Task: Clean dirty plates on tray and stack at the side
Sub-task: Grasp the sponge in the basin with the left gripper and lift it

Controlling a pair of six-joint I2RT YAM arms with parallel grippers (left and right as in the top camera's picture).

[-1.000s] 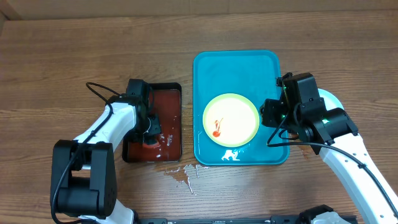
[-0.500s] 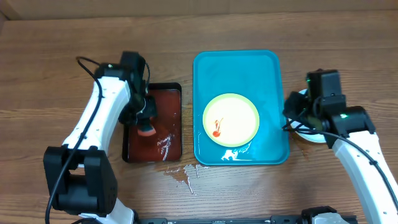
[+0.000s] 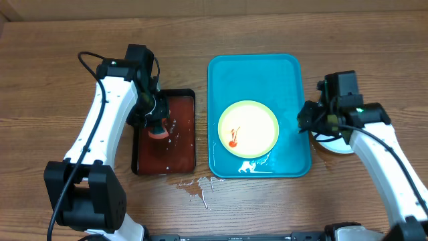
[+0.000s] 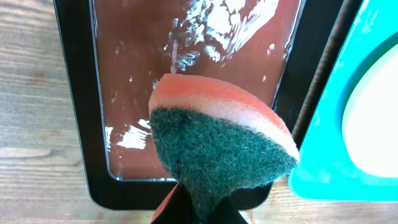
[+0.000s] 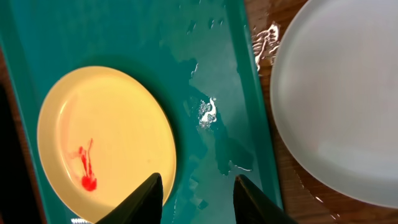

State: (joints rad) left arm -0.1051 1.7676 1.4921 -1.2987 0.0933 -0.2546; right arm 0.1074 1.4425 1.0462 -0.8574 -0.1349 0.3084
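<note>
A pale yellow-green plate (image 3: 248, 128) with a red sauce smear lies on the turquoise tray (image 3: 254, 70); it also shows in the right wrist view (image 5: 106, 140). A light blue-white plate (image 5: 339, 93) lies on the table right of the tray, mostly under my right arm in the overhead view (image 3: 338, 144). My right gripper (image 3: 302, 124) is open and empty over the tray's right rim (image 5: 198, 196). My left gripper (image 3: 157, 127) is shut on an orange and green sponge (image 4: 221, 140), held above the small black tray (image 3: 164, 157). A third plate is not visible.
The black tray (image 4: 81, 106) holds reddish water. Water is spilled on the wood (image 3: 197, 187) in front of both trays and puddled on the turquoise tray's front. A cable (image 3: 90, 60) loops off the left arm.
My left gripper lifted the sponge out of the reddish water and moved it back. My right gripper went out right to the blue-white plate, then came back to the tray's right rim.
</note>
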